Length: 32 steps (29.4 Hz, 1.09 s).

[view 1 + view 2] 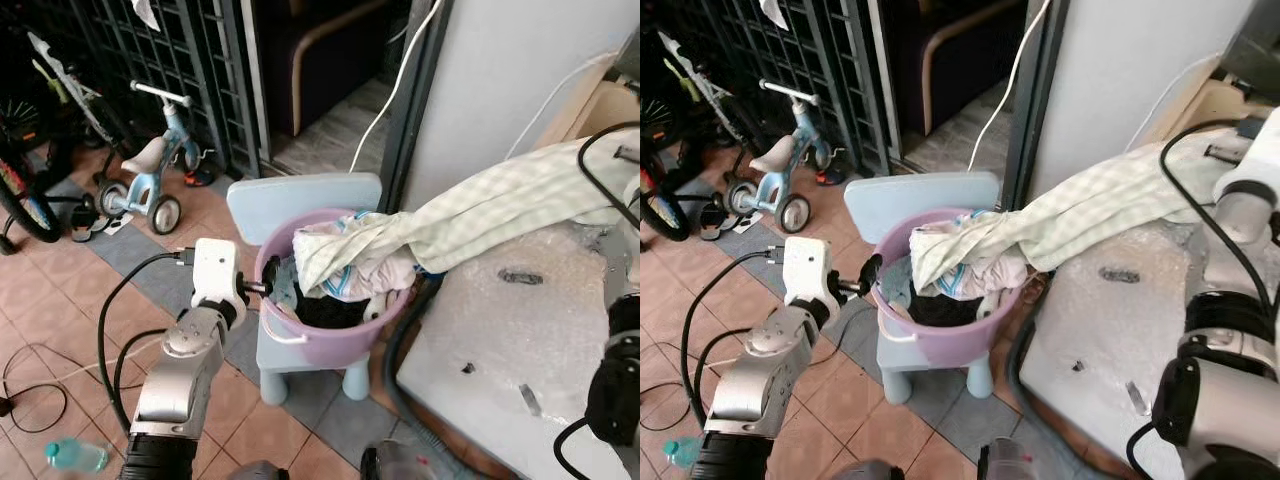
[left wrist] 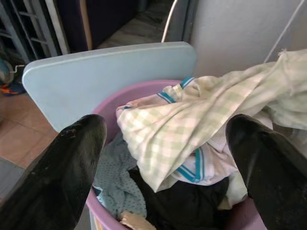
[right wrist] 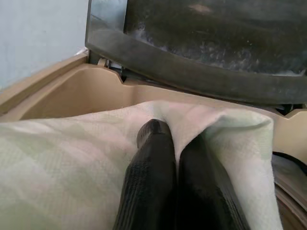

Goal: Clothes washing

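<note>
Right hand (image 3: 175,143) grips a checked cloth (image 1: 480,215) stretched from the purple basket (image 1: 340,340) on the left toward the washer (image 3: 192,91) on the right. Left hand (image 2: 163,158) hovers open by the basket; most clothes remain inside.

A home's tiled porch or utility corner is shown: a child's tricycle (image 1: 148,175) and a bicycle (image 1: 25,190) are parked by a metal grille (image 1: 180,60), and a tub of laundry (image 1: 335,335) is set on a small chair (image 1: 305,205).
</note>
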{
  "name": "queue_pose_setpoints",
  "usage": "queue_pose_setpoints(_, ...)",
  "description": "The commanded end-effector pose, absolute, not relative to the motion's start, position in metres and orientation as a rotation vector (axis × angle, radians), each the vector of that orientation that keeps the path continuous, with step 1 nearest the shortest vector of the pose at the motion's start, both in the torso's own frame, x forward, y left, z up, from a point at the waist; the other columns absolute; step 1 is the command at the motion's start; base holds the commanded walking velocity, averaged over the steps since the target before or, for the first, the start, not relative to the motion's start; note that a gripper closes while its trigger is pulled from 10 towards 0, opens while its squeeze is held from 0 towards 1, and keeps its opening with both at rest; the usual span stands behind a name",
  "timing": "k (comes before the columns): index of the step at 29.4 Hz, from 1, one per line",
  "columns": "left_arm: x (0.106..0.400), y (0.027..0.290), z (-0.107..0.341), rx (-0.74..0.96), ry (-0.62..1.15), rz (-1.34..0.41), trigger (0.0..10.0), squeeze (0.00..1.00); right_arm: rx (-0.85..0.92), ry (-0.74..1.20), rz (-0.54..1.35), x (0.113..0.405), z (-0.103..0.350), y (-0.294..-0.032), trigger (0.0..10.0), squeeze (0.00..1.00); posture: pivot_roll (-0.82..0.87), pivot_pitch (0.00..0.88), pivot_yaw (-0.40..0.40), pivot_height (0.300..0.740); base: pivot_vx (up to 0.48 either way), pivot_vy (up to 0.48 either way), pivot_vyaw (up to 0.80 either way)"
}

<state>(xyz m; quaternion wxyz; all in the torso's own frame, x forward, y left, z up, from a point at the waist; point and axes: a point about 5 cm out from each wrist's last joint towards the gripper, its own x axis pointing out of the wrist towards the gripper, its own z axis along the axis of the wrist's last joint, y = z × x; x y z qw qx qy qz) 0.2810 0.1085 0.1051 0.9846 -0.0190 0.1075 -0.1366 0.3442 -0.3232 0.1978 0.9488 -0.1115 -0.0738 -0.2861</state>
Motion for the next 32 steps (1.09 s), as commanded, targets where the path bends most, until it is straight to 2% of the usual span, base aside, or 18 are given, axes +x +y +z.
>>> queue_pose_setpoints(1,0.279,0.122,0.104,-0.027,0.229,-0.237,10.0,0.00,-0.248,-0.212,-0.511,0.350,0.213,-0.309,10.0,0.00,-0.04,0.065,0.017,0.740,0.000,0.000,-0.80)
queue_pose_setpoints(2,0.279,0.124,0.104,-0.030,0.229,-0.231,10.0,0.00,-0.252,-0.211,-0.485,0.350,0.211,-0.304,10.0,0.00,-0.05,0.071,0.010,0.740,0.000,0.000,-0.80)
queue_pose_setpoints(3,0.277,0.127,0.104,-0.043,0.229,-0.218,10.0,0.00,-0.300,-0.232,-0.389,0.351,0.209,-0.288,10.0,0.00,-0.05,0.074,0.011,0.740,0.000,0.000,-0.80)
queue_pose_setpoints(4,0.277,0.127,0.104,-0.043,0.229,-0.218,10.0,0.00,-0.300,-0.232,-0.389,0.351,0.209,-0.288,10.0,0.00,-0.05,0.074,0.011,0.740,0.000,0.000,-0.80)
queue_pose_setpoints(7,0.273,0.128,0.105,-0.059,0.213,-0.227,10.0,0.00,-0.351,-0.260,-0.267,0.346,0.206,-0.267,10.0,0.00,-0.04,0.070,0.014,0.740,0.000,0.000,-0.80)
queue_pose_setpoints(14,0.262,0.128,0.097,-0.086,0.247,-0.236,10.0,0.00,-0.367,-0.252,-0.269,0.332,0.200,-0.266,10.0,0.00,-0.06,0.054,0.031,0.740,0.000,0.000,-0.80)
queue_pose_setpoints(19,0.262,0.118,0.095,-0.118,0.262,-0.285,10.0,0.00,-0.374,-0.252,-0.367,0.325,0.208,-0.287,10.0,0.00,-0.08,0.039,0.040,0.740,0.000,0.000,-0.80)
queue_pose_setpoints(23,0.265,0.117,0.098,-0.114,0.248,-0.292,10.0,0.00,-0.365,-0.254,-0.375,0.325,0.211,-0.290,10.0,0.00,-0.08,0.037,0.043,0.740,0.000,0.000,-0.80)
queue_pose_setpoints(26,0.267,0.119,0.100,-0.095,0.233,-0.295,10.0,0.00,-0.338,-0.259,-0.346,0.325,0.210,-0.284,10.0,0.00,-0.08,0.041,0.043,0.740,0.000,0.000,-0.71)
queue_pose_setpoints(32,0.274,0.127,0.114,-0.073,0.182,-0.280,10.0,0.00,-0.345,-0.297,-0.231,0.334,0.217,-0.257,10.0,0.00,-0.05,0.077,0.044,0.740,0.127,0.000,0.00)
